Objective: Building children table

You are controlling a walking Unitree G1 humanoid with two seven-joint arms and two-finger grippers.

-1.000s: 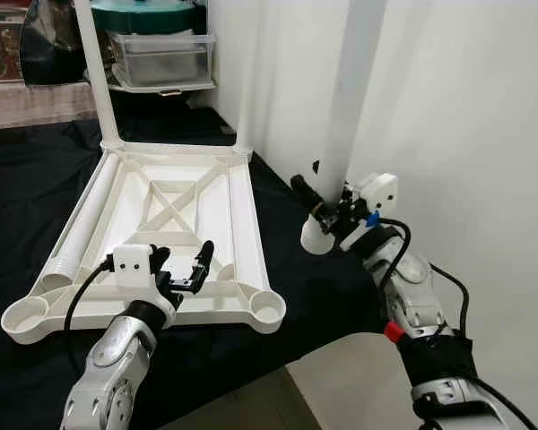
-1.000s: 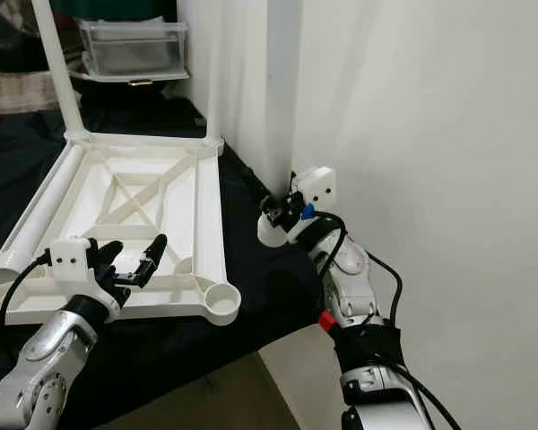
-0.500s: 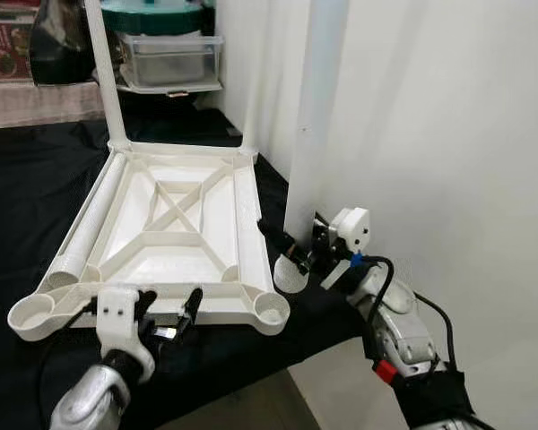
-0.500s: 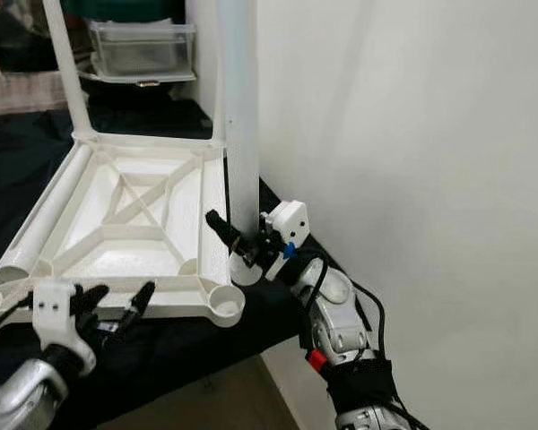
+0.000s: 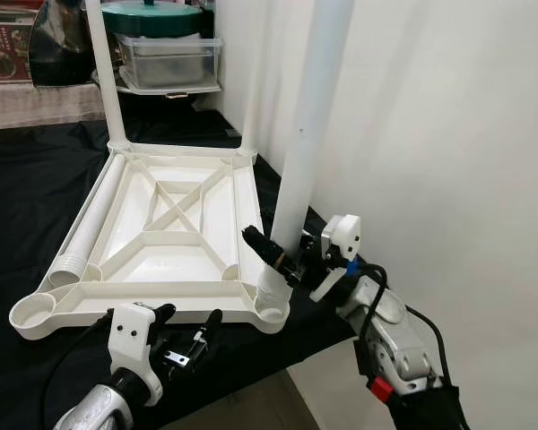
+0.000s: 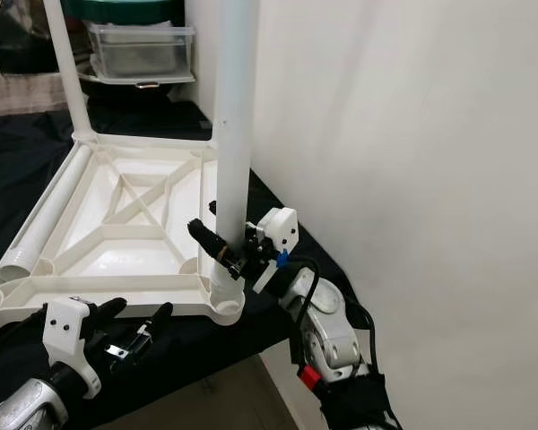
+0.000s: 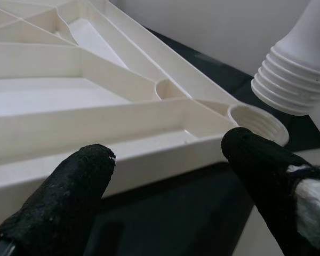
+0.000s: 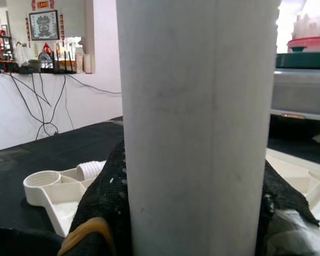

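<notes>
The white plastic table top (image 5: 143, 294) lies upside down on a black cloth. Two legs (image 5: 108, 81) (image 5: 249, 98) stand in its far corners, and a third leg (image 5: 85, 233) lies inside along its left side. My right gripper (image 5: 273, 255) is shut on a fourth white leg (image 5: 300, 152), held upright. Its threaded end (image 7: 288, 88) hangs just above the near right corner socket (image 7: 258, 121). In the right wrist view the black fingers (image 8: 104, 213) hug the leg (image 8: 197, 122). My left gripper (image 5: 188, 315) is open and holds nothing, just in front of the top's near edge.
A white wall (image 5: 448, 134) stands close on the right. Clear storage boxes under a green lid (image 5: 166, 49) sit at the back. The black cloth (image 5: 27, 179) ends near me, with beige floor (image 5: 269, 403) below its edge.
My right gripper has carried the leg from beside the wall leftward to above the near right socket. My left gripper has drawn back off the table top's near edge.
</notes>
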